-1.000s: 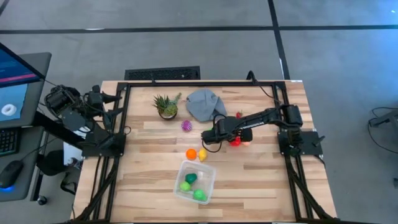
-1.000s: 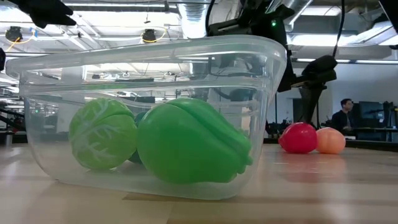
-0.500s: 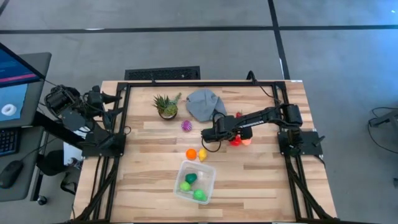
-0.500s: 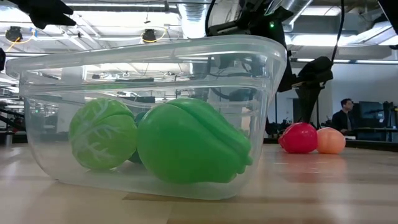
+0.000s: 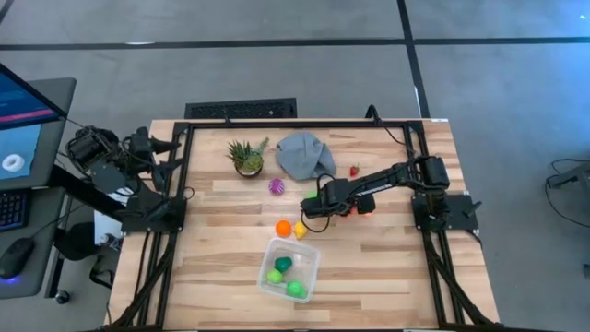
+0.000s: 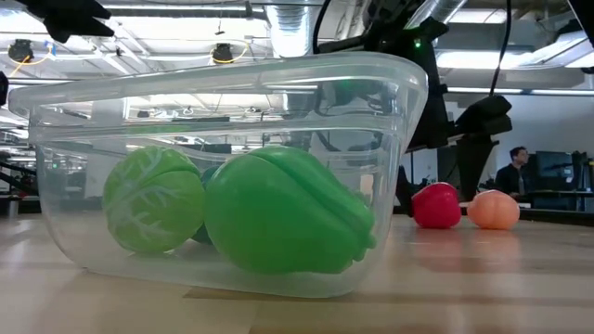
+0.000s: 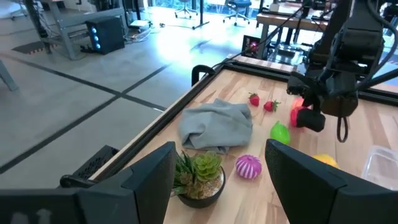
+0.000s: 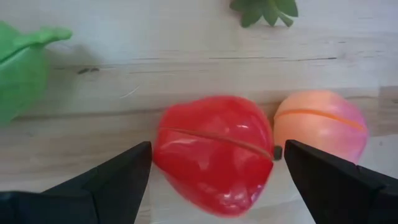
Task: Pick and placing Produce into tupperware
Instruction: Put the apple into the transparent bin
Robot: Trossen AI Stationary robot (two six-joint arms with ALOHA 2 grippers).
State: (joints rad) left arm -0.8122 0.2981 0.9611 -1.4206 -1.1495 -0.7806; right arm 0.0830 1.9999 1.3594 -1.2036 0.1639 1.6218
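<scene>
A: Okay, right gripper (image 8: 211,180) first?
B: Over mid-table, jaws spread wide, holding nothing. The red fruit (image 8: 214,152) sits on the wood between its fingers (image 8: 106,183), not pinched. The peach-orange fruit (image 8: 320,127) is touching or just beside the red one, on the side toward the other finger.

A: Anything else crowding it?
B: A green piece (image 8: 18,68) just beyond one finger. In the high view the arm hides most of that cluster.

A: Tupperware?
B: The clear tupperware (image 5: 309,267) is at the near middle of the table (image 5: 396,267), with green produce inside: a round leafy one (image 6: 153,199) and a bigger ribbed one (image 6: 288,209), plus a darker green bit behind, mostly hidden.

A: Loose items?
B: An orange fruit (image 5: 283,227) and a yellow one (image 5: 300,228) just beyond the container's far edge. A pink striped ball (image 5: 276,186) near the potted plant (image 5: 247,157); grey cloth (image 5: 304,154) beside that. Two small strawberries (image 7: 261,102) past the cloth.

A: Left gripper (image 7: 217,180)?
B: Parked off the table's left edge, jaws partly apart, nothing in them.

A: People?
B: One person (image 6: 512,172) seated far back in the room.
</scene>
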